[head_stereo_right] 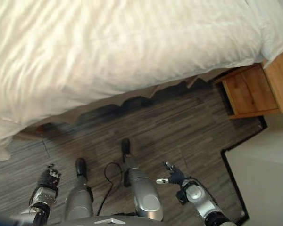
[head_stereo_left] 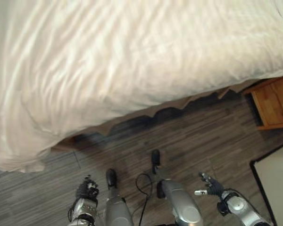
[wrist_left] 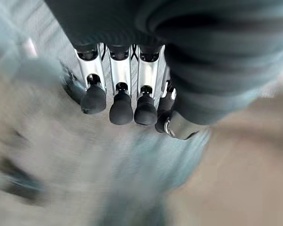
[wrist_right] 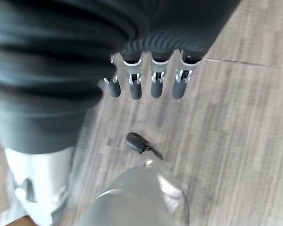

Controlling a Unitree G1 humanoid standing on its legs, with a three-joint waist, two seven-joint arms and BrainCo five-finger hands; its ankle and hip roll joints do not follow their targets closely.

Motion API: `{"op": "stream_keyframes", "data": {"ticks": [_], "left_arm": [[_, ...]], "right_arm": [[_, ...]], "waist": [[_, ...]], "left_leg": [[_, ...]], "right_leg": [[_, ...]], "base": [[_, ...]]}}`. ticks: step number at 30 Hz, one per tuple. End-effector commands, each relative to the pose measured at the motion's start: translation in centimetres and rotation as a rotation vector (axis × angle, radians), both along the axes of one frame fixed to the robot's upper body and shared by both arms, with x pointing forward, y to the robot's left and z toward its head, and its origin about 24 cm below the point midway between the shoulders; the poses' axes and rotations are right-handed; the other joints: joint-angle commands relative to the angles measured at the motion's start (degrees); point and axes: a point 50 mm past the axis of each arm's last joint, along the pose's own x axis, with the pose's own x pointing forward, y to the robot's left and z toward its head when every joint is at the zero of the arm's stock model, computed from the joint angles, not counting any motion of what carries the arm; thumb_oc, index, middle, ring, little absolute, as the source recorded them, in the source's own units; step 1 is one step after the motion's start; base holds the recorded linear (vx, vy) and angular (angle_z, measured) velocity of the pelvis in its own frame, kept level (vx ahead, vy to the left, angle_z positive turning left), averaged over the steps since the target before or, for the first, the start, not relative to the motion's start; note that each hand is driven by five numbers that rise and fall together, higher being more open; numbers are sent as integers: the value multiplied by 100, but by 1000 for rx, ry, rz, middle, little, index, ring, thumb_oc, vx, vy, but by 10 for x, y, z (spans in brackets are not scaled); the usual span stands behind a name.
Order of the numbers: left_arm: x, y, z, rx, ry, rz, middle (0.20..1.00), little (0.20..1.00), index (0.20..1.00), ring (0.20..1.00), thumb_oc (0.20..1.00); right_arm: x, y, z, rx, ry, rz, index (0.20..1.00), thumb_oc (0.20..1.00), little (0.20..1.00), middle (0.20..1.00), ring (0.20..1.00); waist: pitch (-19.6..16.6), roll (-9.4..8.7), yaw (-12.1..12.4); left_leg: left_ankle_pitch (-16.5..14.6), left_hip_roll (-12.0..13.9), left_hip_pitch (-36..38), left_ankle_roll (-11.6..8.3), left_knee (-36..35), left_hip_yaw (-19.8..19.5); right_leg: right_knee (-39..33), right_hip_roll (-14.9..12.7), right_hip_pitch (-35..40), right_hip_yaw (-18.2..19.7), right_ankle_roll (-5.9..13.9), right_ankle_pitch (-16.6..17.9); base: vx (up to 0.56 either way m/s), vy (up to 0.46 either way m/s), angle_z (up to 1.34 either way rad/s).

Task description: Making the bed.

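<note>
White duvet (head_stereo_left: 132,61): spread over the bed, rumpled in shallow folds, its long edge running across the scene ahead of both hands; a bunched corner (head_stereo_left: 19,155) sags toward the wooden floor (head_stereo_left: 203,136) on the left side.

Left hand (head_stereo_left: 86,192): low beside the body, well short of the duvet edge, nothing in it; fingers (wrist_left: 121,106) hang in a fairly straight row in the left wrist view, probably relaxed, though that view is smeared.

Right hand (head_stereo_left: 211,186): also low over the floor, fingers (wrist_right: 154,84) extended and empty.

Relation for the coming move: the drooping corner lies ahead and to the left of the left fingers, nearer that hand than the right.

Wooden nightstand (head_stereo_right: 254,89): ahead and right of the right fingers, beside the bed.
</note>
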Motion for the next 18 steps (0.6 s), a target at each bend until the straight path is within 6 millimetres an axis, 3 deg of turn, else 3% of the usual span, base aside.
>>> {"op": "stream_keyframes", "data": {"ticks": [1,4,10,11,12,14,16,17,18], "left_arm": [[-34,-7,-14,81,210,-340,200,200,200,200,200],[-60,-10,-21,98,321,-492,200,200,200,200,200],[-99,-17,-30,81,469,-614,200,200,200,200,200],[-99,-18,-30,91,468,-628,501,501,501,501,501],[-96,-20,-30,99,455,-629,1000,1000,1000,1000,1000],[-92,-22,-30,113,431,-631,1000,1000,1000,1000,1000],[-75,-27,-26,140,339,-650,1000,1000,1000,1000,1000],[-43,-39,-12,146,117,-670,1000,1000,1000,1000,1000],[-36,-40,-6,152,62,-680,1000,1000,1000,1000,1000]], "right_arm": [[-6,-12,-3,-48,35,-37,1000,1000,1000,1000,1000],[-21,-22,-11,-60,103,-75,1000,1000,1000,1000,1000],[-43,-27,-25,-76,203,-133,1000,1000,1000,1000,1000],[-43,-27,-24,-74,197,-137,1000,1000,1000,1000,1000],[-41,-29,-22,-61,179,-165,1000,1000,1000,1000,1000],[-41,-30,-21,-43,164,-197,1000,1000,1000,1000,1000],[-33,-34,-13,14,90,-270,1000,1000,1000,1000,1000],[-19,-36,6,136,-70,-381,1000,1000,1000,1000,1000],[-15,-35,13,168,-120,-382,1000,1000,1000,1000,1000]], "waist": [[-650,219,-80],[-1021,419,-144],[-1582,701,-173],[-1634,728,-184],[-1696,761,-199],[-1745,785,-205],[-1822,847,-246],[-1930,931,-322],[-1954,951,-335]], "left_leg": [[321,-304,-360,652,67,-43],[250,-355,-88,689,78,-50],[158,-437,379,731,77,-28],[137,-443,441,734,77,-22],[118,-450,502,734,81,-13],[105,-454,564,732,83,-8],[86,-466,657,731,83,12],[75,-462,762,726,71,22],[68,-465,790,727,74,14]], "right_leg": [[590,-312,222,118,333,-574],[633,-347,451,123,340,-650],[711,-429,914,90,345,-778],[711,-438,979,93,347,-796],[707,-445,1048,99,350,-815],[704,-449,1116,101,352,-832],[690,-456,1217,102,358,-854],[663,-459,1346,96,376,-875],[664,-455,1375,85,379,-888]], "base": [[153,28,2],[130,26,3],[78,-43,1],[101,-87,0],[50,-71,1],[29,-47,1],[23,-61,0],[26,-83,-4],[35,-85,-3]]}}
